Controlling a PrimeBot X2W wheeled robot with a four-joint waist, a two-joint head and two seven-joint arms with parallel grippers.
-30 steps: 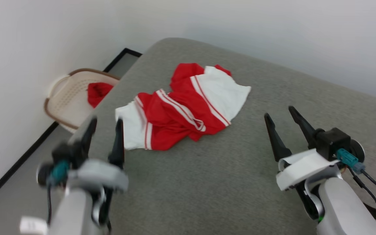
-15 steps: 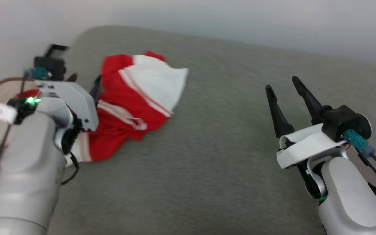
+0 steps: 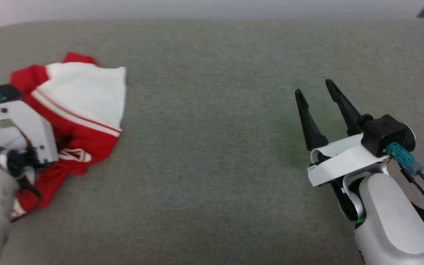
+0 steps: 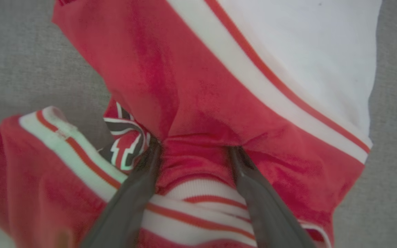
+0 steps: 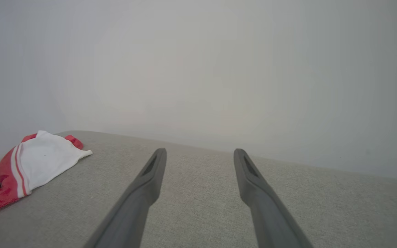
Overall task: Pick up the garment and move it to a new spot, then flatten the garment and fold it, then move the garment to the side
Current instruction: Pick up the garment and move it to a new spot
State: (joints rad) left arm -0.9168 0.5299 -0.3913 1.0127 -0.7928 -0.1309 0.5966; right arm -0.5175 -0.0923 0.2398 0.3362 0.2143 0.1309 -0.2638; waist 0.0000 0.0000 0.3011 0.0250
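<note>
Stretching wide, the grey padded surface (image 3: 212,176) bears the garment (image 3: 83,92), crumpled at its left end (red body, white sleeve uppermost). The left gripper (image 4: 193,150) stands spread, fingertips sunk in red fabric with a fold between them, not clamped. The right gripper (image 3: 314,87) hovers splayed and empty, well apart from it.

Grey fabric surface (image 3: 212,165); plain pale wall (image 5: 198,69) behind.

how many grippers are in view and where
2: left gripper open, pressed into the garment, far left; right gripper open above the grey surface, at right.
</note>
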